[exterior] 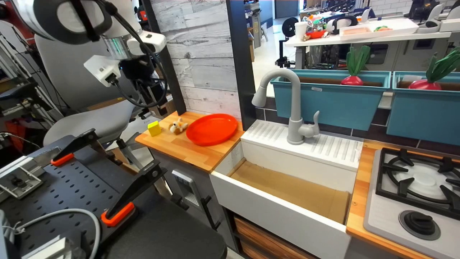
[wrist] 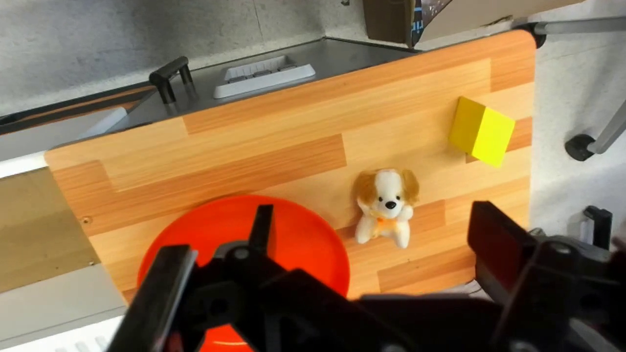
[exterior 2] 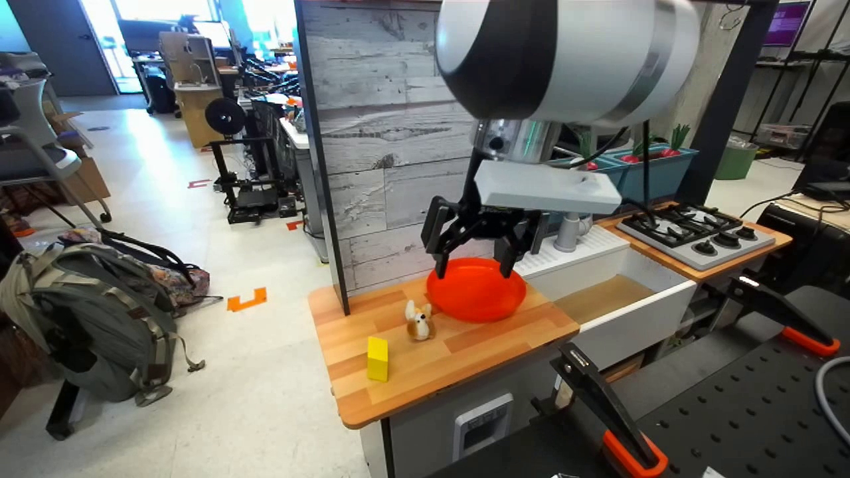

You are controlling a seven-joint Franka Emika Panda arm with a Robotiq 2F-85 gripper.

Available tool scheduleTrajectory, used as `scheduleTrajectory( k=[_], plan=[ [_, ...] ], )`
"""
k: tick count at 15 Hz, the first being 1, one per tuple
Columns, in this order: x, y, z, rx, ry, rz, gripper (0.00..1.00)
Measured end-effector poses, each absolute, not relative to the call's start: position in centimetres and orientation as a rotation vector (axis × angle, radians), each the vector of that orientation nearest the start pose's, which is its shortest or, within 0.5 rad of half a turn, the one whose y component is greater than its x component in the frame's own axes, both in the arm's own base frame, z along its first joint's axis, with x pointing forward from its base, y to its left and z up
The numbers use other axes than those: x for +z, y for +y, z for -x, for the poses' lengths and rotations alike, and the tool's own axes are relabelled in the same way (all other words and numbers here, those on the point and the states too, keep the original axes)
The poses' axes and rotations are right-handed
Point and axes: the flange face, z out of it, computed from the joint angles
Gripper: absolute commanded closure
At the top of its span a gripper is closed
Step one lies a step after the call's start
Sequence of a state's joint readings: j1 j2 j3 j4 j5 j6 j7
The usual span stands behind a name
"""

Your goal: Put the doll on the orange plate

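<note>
The fingers [wrist: 499, 234] stand wide apart, raised above the tabletop [wrist: 234, 146] and holding nothing. In the wrist view the doll [wrist: 386, 208], a white-and-tan plush dog, shows between them, its face in plain sight and its weight on the tabletop. The orange plate [wrist: 305, 244] lies at the doll's 8 o'clock there, just beside it, a strip of the tabletop parting the two. So nothing of the task looks done yet: grasping, lifting, a short carry and the release all seem to be left. At the doll's 2 o'clock sits a yellow block [wrist: 481, 132], which the task seems not to need.

The tabletop is of striped, honey-coloured wood. Taking the plate as the clock's centre in an exterior view, a white sink [exterior: 273, 219] lies at 4 o'clock, a stove [exterior: 384, 212] beyond it, a plank wall [exterior: 208, 50] rises at 12, and a grey chair [exterior: 72, 79] stands at 10. In an exterior view a backpack [exterior 2: 73, 312] rests on the floor [exterior 2: 265, 398] at the plate's 9 o'clock.
</note>
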State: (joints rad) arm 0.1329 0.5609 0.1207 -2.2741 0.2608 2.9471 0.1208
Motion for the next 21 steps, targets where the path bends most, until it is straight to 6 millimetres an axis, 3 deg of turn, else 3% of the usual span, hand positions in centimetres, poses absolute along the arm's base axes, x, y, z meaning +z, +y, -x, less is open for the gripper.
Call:
scheduleTrajectory(
  k=[5, 10, 11, 12, 16, 21],
  plan=[
    [7.4, 14.2, -55.1, -0.114, 0.286, 2.965, 0.0],
    [3.3, 16.4, -56.7, -0.113, 0.312, 2.982, 0.0],
    [2.5, 16.9, -56.9, -0.115, 0.313, 2.988, 0.25],
    [1.9, 17.4, -57.1, -0.118, 0.313, 2.993, 0.26],
    [0.2, 18.8, -57.9, -0.143, 0.311, 3.008, 0.58],
    [-0.4, 19.1, -58.7, -0.167, 0.32, 3.015, 0.95]
  ],
)
